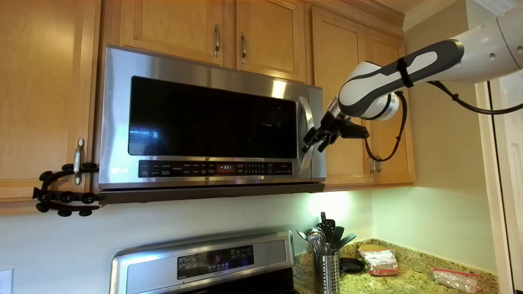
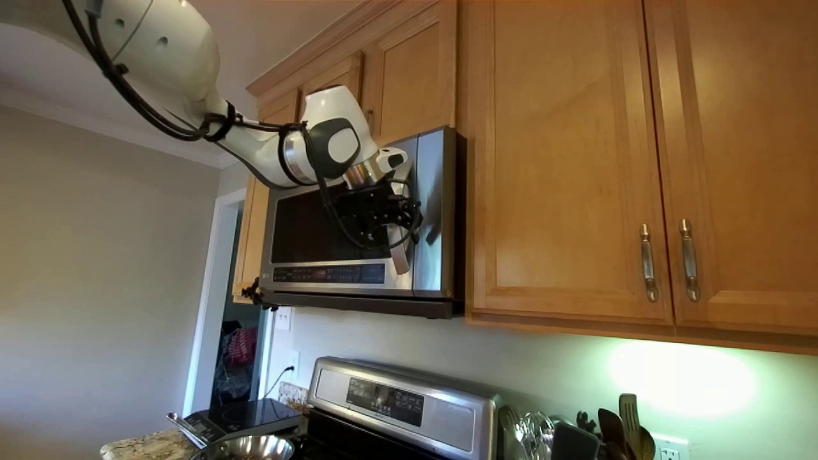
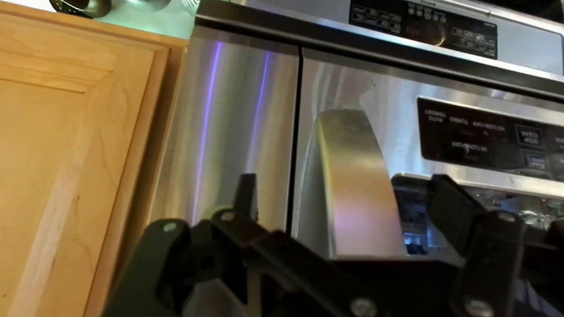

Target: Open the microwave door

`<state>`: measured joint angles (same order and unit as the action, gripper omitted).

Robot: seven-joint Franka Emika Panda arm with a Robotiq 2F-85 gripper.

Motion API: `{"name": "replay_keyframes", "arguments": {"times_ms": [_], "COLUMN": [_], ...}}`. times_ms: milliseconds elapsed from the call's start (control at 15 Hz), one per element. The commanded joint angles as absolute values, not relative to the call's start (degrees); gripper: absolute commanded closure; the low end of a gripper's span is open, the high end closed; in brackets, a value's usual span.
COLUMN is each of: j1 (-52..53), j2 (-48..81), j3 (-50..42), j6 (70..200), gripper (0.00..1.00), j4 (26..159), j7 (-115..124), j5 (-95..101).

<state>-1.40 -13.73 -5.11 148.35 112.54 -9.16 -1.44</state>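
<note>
The microwave door (image 1: pixel 212 118) is shut, with a dark glass window in a steel frame. It also shows in an exterior view (image 2: pixel 300 227), partly behind the arm, and in the wrist view (image 3: pixel 392 132). Its vertical steel handle (image 1: pixel 307 112) is at the right edge; the handle also shows in the wrist view (image 3: pixel 359 189) and in an exterior view (image 2: pixel 400 259). My black gripper (image 1: pixel 314 146) is open at the handle's lower half. In the wrist view the fingers (image 3: pixel 346 193) stand on either side of the handle, with gaps on both sides.
Wooden cabinets adjoin the microwave; one cabinet door (image 3: pixel 66 167) is close beside the gripper. Below are a steel stove panel (image 1: pixel 269 251) and a utensil holder (image 1: pixel 327 271). A black flexible tripod (image 1: pixel 67 197) hangs at the microwave's left. A pan (image 2: pixel 246 447) stands below.
</note>
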Motion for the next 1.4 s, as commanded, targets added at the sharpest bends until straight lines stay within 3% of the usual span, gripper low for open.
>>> {"name": "replay_keyframes", "arguments": {"times_ms": [0, 533, 867, 1333], "j1": [-0.38, -0.38, -1.46, -4.79], "j2": [-11.85, -10.44, -11.73, -14.59], "j3": [-5.67, -4.90, -3.47, 3.86], "j6": [149.76, 147.70, 145.68, 143.38], "gripper": [0.33, 0.84, 0.85, 0.85], "j4": [110.40, 107.99, 110.16, 113.89], "j7": [-10.98, -11.58, -7.39, 12.13], "j5": [-4.51, -4.70, -0.39, 21.05]}}
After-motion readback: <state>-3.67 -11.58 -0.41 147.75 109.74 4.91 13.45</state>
